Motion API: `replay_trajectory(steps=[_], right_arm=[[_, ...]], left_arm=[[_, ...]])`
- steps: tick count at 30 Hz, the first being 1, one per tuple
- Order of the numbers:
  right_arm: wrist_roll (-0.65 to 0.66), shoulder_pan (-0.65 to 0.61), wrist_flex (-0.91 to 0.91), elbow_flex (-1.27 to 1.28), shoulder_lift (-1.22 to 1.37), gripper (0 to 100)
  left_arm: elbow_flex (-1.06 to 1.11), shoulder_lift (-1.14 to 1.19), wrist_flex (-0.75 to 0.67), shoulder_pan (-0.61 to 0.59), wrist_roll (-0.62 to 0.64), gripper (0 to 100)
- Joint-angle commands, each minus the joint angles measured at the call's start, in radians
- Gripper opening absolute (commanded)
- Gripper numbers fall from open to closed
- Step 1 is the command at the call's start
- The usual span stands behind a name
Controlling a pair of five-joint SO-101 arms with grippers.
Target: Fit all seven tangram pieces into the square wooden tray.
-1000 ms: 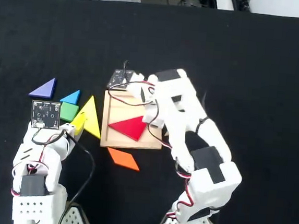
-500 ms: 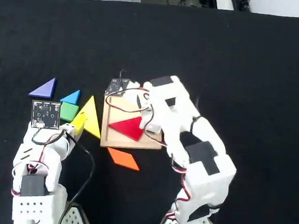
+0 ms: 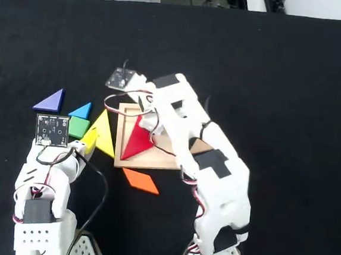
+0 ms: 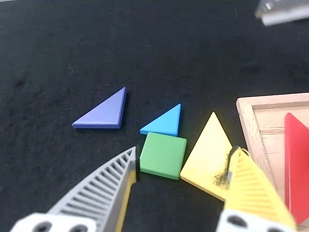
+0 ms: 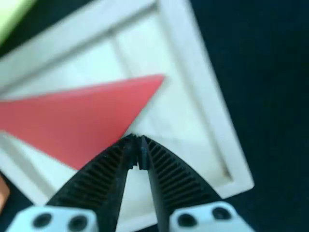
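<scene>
Black cloth covers the whole table. At the left of the high view lie the purple triangle, the blue triangle and, touching the blue one, the green square.

The left gripper hangs spread wide and empty, one finger beside the green square and the other over the yellow triangle. If it came straight down from here, that finger would likely land on the yellow triangle's face instead of straddling a piece. That could skid the triangle into the tray, which sits just beside it.

Toward the centre, the red triangle lies inside the tray, against its left wall. The right gripper is pressed closed with nothing between its tips, and those tips sit at the red triangle's edge, which looks like nudging rather than grasping. I see two risks there:
- The narrow tips could ride up over the thin piece and slip off.
- A firm push could drag the light tray across the cloth, or jam the triangle's corner against a wall so that it tilts.

The orange piece waits on the cloth just below the tray. That makes six pieces; I cannot make out a seventh.

No print shows on the pieces or the tray. The left wrist board and right wrist board carry marks too small to read.
</scene>
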Motion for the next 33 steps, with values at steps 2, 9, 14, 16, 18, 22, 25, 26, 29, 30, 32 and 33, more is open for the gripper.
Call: replay_trajectory(steps=[2,9,14,16,18,22,25,26,29,30,32,33], right_arm=[[-0.051,-0.032,-0.006,-0.125,0.004,1.1],[-0.072,-0.144,-0.014,-0.148,0.002,1.1],[-0.072,-0.158,0.046,-0.223,0.001,1.1],[-0.072,-0.135,0.107,-0.275,0.001,1.1],[-0.072,-0.103,0.180,-0.328,0.001,1.1],[-0.063,-0.040,0.382,-0.395,0.001,1.1],[-0.025,-0.034,0.473,-0.377,-0.005,7.2],[-0.012,-0.037,0.465,-0.349,-0.013,12.4],[-0.002,-0.057,0.420,-0.239,-0.050,29.3],[0.020,-0.068,0.414,-0.191,-0.064,33.4],[0.098,-0.095,0.390,-0.085,-0.082,35.3],[0.123,-0.107,0.345,-0.028,-0.087,34.3]], left_arm=[[0.021,-0.014,-0.002,-0.010,-0.009,30],[0.021,-0.014,-0.002,-0.010,-0.009,30],[0.021,-0.014,-0.002,-0.012,-0.009,30],[0.021,-0.014,-0.002,-0.012,-0.009,30],[0.021,-0.014,-0.002,-0.012,-0.009,30],[0.021,-0.014,-0.002,-0.012,-0.009,30],[0.021,-0.014,-0.002,-0.012,-0.009,30],[0.021,-0.014,-0.002,-0.012,-0.009,30],[0.021,-0.014,-0.002,-0.012,-0.009,30],[0.021,-0.014,-0.002,-0.012,-0.009,30],[0.021,-0.014,-0.002,-0.012,-0.009,30],[0.021,-0.014,-0.002,-0.012,-0.009,30]])
